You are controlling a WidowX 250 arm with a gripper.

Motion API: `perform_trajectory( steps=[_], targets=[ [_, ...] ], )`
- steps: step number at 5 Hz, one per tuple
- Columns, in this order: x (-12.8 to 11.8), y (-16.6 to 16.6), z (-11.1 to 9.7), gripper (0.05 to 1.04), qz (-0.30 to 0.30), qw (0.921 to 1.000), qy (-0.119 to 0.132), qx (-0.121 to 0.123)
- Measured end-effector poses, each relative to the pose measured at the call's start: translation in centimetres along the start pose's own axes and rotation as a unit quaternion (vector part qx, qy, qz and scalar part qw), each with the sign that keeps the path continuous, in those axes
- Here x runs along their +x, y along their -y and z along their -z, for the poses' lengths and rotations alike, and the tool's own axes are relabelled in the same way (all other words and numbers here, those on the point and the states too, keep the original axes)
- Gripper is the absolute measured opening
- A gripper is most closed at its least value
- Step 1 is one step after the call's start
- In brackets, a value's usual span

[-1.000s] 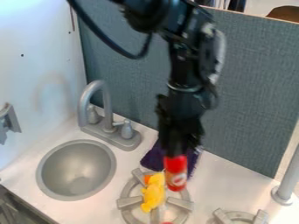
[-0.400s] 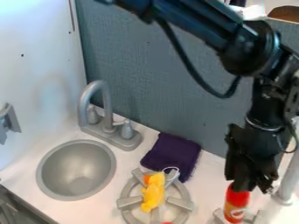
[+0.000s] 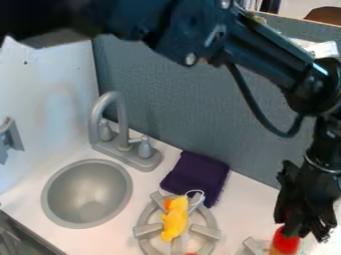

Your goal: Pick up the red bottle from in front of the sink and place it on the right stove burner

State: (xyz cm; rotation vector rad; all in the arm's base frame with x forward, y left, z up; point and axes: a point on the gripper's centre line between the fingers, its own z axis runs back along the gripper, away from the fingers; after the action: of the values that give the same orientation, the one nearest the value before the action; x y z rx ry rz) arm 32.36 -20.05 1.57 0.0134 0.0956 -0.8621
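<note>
Bottle (image 3: 284, 244), red-topped, is clamped in the gripper (image 3: 296, 232) by the right burner (image 3: 252, 246) on a white counter (image 3: 250, 211). Leftward are a yellow toy (image 3: 175, 219) on another burner (image 3: 144, 230), purple cloth (image 3: 196, 175) and a sink (image 3: 86, 191), before a gray partition (image 3: 200, 114).

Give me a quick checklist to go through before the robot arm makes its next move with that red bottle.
1. Gripper has the red bottle: ok, it is closed around the red top.
2. Whole bottle in sight: not ok, its lower part is cut off by the picture's bottom edge.
3. Bottle resting on something: cannot tell, its base is out of sight.
4. Yellow toy apart from the gripper: ok, it lies on the left burner.
5. Purple cloth apart from the gripper: ok, it lies behind that burner.
6. Faucet apart from the gripper: ok, it stands well to one side.
</note>
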Motion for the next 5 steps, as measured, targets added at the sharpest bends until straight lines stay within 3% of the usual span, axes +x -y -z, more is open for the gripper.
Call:
perform_trajectory(
  steps=[5],
  targets=[
    [1.7, 1.0, 2.5, 0.335, 0.026, 0.9996, -0.01, -0.008]
  ],
)
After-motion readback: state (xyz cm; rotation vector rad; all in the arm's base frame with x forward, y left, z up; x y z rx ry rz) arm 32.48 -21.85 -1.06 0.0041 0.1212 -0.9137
